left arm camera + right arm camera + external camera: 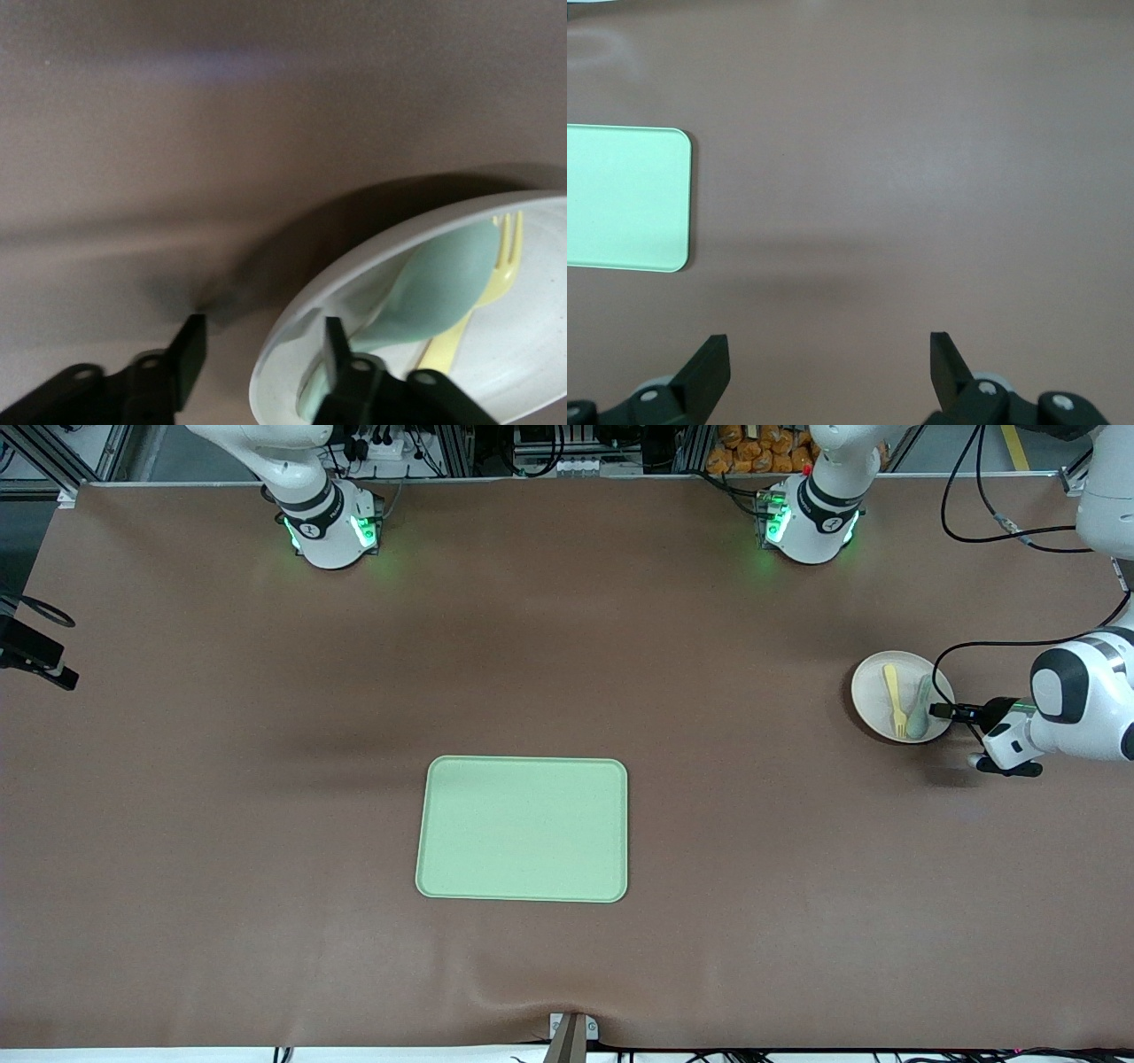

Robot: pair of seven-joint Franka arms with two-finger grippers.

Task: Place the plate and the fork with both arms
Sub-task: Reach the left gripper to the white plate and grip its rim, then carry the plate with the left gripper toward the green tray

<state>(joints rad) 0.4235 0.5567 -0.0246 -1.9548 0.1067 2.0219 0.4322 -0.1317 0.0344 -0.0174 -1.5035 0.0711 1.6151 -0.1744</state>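
The plate (877,691) sits on the counter (221,824) toward the left arm's end. The fork (895,700) and a spoon (921,710) lie side by side in it. The tray (523,829) lies mid-counter, nearer the front camera than the plate and well apart from it. The left pincer (257,350) straddles the plate's rim, one finger inside, one outside.

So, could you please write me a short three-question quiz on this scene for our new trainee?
1. True or false: the fork lies on the green tray.
2. What lies beside the fork on the plate?
   A. a knife B. a spoon C. a cup
3. Which gripper straddles the plate's rim?

Key:
1. False; it lies on the plate.
2. B
3. The left gripper; the right gripper waits open over bare table.
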